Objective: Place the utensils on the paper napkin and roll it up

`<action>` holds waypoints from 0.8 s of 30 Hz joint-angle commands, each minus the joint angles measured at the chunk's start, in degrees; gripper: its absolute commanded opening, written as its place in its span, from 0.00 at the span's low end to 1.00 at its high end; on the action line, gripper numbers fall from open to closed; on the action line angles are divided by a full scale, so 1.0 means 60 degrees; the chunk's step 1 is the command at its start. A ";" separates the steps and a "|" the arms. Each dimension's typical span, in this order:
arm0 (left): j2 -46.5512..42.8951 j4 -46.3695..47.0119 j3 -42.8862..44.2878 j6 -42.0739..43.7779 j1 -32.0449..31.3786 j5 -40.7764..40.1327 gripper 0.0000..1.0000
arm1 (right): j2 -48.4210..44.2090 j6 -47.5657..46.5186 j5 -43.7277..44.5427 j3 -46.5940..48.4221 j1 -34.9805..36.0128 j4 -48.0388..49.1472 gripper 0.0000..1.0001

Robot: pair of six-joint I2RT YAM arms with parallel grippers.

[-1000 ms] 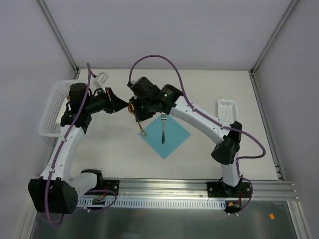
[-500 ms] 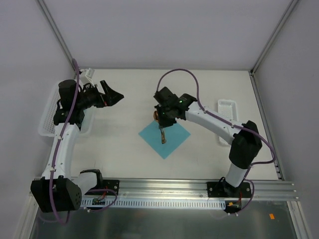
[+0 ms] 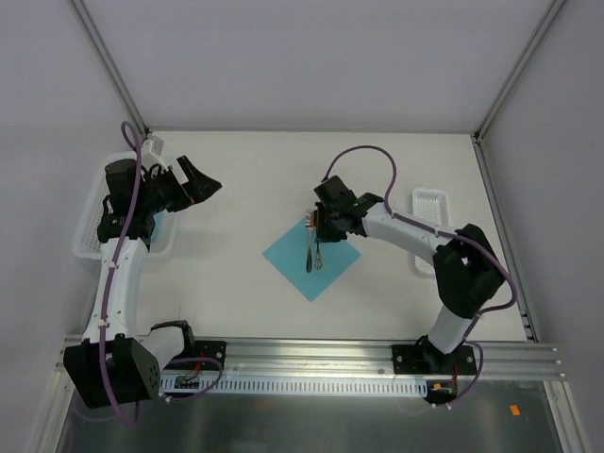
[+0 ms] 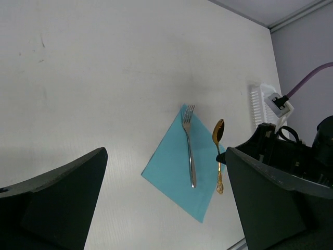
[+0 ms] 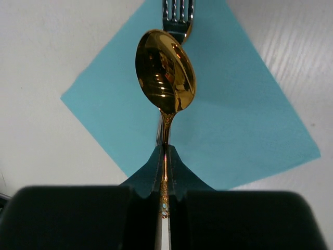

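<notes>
The turquoise paper napkin (image 3: 311,257) lies flat mid-table as a diamond. A silver fork (image 3: 309,247) rests along it, tines away from the arms. My right gripper (image 3: 326,226) is shut on the handle of a gold spoon (image 5: 165,73) and holds it just above the napkin (image 5: 234,120), beside the fork (image 5: 177,15). Far left, my left gripper (image 3: 203,187) stands open and holds nothing. Its wrist view looks across at the napkin (image 4: 177,177), fork (image 4: 189,151) and spoon (image 4: 218,151) between the wide fingers (image 4: 52,203).
A white mesh basket (image 3: 94,203) sits at the table's left edge under the left arm. A small white tray (image 3: 429,209) lies at the right, beside the right arm's forearm. A metal rail (image 3: 377,354) runs along the near edge.
The two grippers were together left of the napkin. The left one has opened and drawn back toward the basket. The right one has carried the spoon rightward over the napkin.
</notes>
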 commanded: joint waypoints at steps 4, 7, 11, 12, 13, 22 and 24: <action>-0.0274 -0.0047 -0.0037 0.0091 0.0076 -0.0231 0.99 | 0.0798 0.0234 -0.0065 0.0024 -0.0114 0.1579 0.00; -0.0318 -0.0076 -0.0052 0.0121 0.0076 -0.0260 0.99 | 0.0989 0.0249 -0.0154 0.0025 -0.0217 0.1623 0.00; -0.0289 -0.0077 -0.0081 0.0018 0.0091 -0.0173 0.99 | 0.1150 0.0190 -0.0124 0.0112 -0.0246 0.1668 0.00; -0.0274 -0.0077 -0.0066 0.0033 0.0091 -0.0143 0.99 | 0.1194 0.0118 -0.0182 0.0156 -0.0275 0.1653 0.00; -0.0245 -0.0077 -0.0052 0.0033 0.0076 -0.0143 0.99 | 0.1267 0.0117 -0.0183 0.0200 -0.0290 0.1653 0.00; -0.0215 -0.0179 0.0065 0.0077 0.0091 -0.0172 0.99 | 0.1663 0.0117 -0.0652 0.0157 -0.0554 0.1638 0.00; -0.0215 -0.0179 0.0066 0.0077 0.0091 -0.0158 0.99 | 0.1722 0.0073 -0.0710 0.0156 -0.0568 0.1638 0.00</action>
